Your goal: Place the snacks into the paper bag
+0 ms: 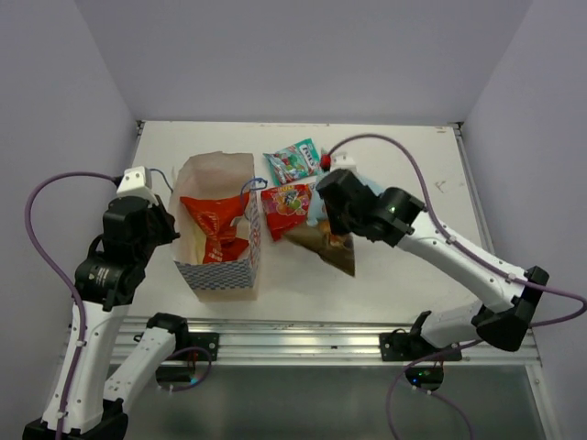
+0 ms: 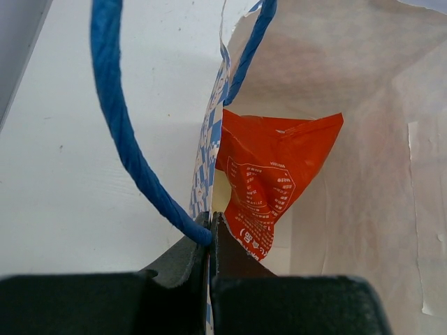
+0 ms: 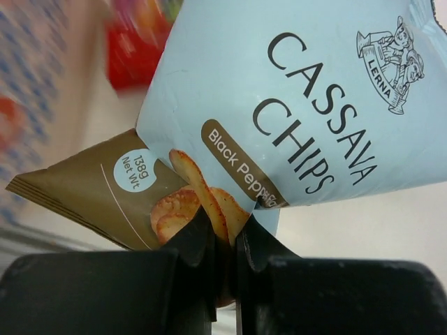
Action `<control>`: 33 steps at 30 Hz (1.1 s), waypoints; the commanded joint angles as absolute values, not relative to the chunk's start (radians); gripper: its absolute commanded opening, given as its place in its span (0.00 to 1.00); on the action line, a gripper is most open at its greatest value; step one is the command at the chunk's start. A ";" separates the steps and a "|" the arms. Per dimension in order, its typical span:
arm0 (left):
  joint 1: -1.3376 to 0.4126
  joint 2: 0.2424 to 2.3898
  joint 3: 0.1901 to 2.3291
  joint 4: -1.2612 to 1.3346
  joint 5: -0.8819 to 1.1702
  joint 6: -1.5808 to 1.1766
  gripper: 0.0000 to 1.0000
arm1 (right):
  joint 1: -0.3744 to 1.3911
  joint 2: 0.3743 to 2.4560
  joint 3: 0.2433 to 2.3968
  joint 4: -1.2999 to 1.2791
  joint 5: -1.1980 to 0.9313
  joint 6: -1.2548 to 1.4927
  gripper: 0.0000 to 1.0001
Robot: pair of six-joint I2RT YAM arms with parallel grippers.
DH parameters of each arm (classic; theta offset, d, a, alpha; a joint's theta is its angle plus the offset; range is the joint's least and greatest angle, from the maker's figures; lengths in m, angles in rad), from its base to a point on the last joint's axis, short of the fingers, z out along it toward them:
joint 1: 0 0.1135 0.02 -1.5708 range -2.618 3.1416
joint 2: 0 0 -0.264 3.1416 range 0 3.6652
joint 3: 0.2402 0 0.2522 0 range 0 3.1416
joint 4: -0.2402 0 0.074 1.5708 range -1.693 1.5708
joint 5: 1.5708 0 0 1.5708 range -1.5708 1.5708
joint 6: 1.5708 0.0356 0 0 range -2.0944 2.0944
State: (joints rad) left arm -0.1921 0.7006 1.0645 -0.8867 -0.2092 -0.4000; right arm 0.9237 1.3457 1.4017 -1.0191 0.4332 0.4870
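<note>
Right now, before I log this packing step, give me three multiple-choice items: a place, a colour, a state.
1. Where is the red chip bag? A inside the paper bag; B beside it; C behind it.
2. The cord handle is: A red; B blue; C white.
3. The right gripper is: A open; B shut on the light-blue chip bag; C shut on the paper bag.
Answers: 1 A: it lies between the bag's white walls. 2 B: the left wrist view shows blue cord. 3 B: its fingers pinch the packet's lower edge.
</note>
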 commanded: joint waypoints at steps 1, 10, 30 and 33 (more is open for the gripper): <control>-0.193 0.704 1.086 -0.865 -0.199 -0.371 0.00 | 0.925 1.386 1.810 -0.886 0.667 0.304 0.00; -0.193 0.726 1.085 -0.830 -0.179 -0.362 0.00 | 0.925 1.615 2.142 -0.317 0.250 0.222 0.00; -0.193 0.718 1.066 -0.821 -0.196 -0.371 0.00 | 0.962 1.735 1.979 -0.520 -0.167 0.445 0.00; -0.193 0.721 1.066 -0.816 -0.193 -0.370 0.00 | 0.972 1.733 1.970 -0.605 -0.164 0.442 0.00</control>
